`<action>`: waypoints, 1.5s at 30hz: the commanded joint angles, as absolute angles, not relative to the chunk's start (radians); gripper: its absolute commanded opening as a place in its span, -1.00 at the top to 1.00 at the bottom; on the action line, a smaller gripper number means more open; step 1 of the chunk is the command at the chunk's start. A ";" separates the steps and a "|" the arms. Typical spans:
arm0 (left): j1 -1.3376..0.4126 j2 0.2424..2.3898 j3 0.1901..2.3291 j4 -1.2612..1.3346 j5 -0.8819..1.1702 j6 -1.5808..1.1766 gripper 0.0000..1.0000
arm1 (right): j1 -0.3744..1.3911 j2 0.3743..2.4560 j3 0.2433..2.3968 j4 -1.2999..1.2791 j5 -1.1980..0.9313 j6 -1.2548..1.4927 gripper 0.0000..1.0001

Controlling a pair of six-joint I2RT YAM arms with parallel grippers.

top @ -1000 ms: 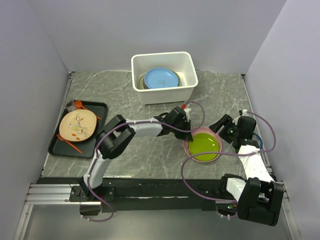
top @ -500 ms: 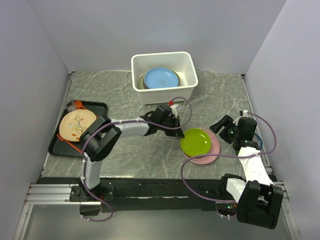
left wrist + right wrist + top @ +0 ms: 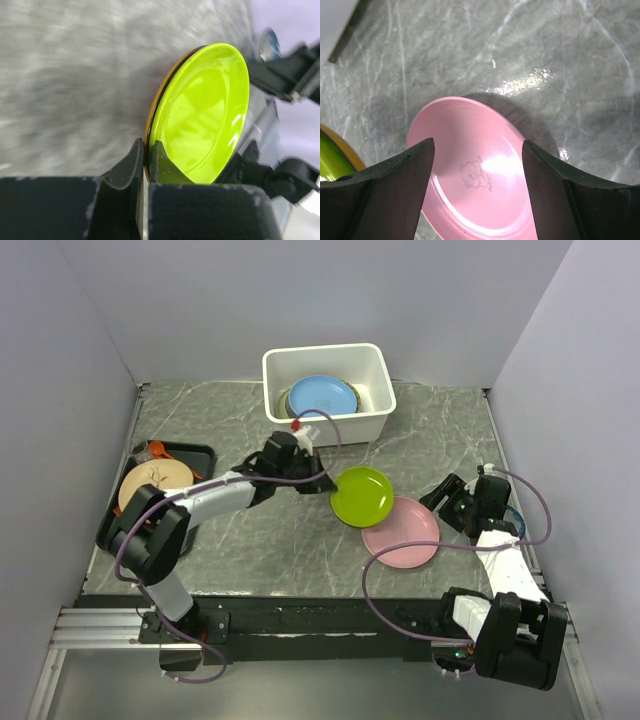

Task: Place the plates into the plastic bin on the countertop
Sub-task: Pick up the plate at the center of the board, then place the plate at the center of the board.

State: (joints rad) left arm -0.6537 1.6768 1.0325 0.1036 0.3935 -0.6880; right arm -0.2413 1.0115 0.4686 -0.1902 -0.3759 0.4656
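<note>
Grey marble countertop (image 3: 280, 540): white bin (image 3: 330, 430) at back, black tray (image 3: 190, 452) left, pink plate (image 3: 400, 535) right.

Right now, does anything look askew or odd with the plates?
Nothing spilled or broken. One oddity: the green plate, pinched by its rim in the left gripper, shows an orange edge behind it; second plate or underside, I cannot tell. The pink plate lies flat.

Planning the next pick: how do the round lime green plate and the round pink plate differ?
The lime green plate is clamped by its rim in the left gripper; the pink plate lies flat on the countertop. Green is plain; pink bears a small animal outline. Both are round, shallow.
</note>
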 commanded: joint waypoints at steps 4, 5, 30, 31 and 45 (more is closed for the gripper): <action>-0.574 1.589 0.937 0.104 0.350 -0.672 0.99 | -0.249 1.071 0.503 -0.216 -0.342 0.443 -0.55; -0.566 1.595 0.922 0.107 0.348 -0.675 0.99 | -0.249 1.074 0.503 -0.218 -0.341 0.443 -0.55; -0.425 1.723 0.847 0.124 0.321 -0.680 0.82 | -0.209 1.199 0.534 -0.218 -0.413 0.417 -0.45; -0.423 1.720 0.845 0.123 0.315 -0.678 0.68 | -0.201 1.203 0.537 -0.218 -0.414 0.414 -0.43; -0.414 1.591 0.805 0.097 0.206 -0.670 -0.77 | -0.100 1.281 0.566 -0.225 -0.425 0.400 -0.28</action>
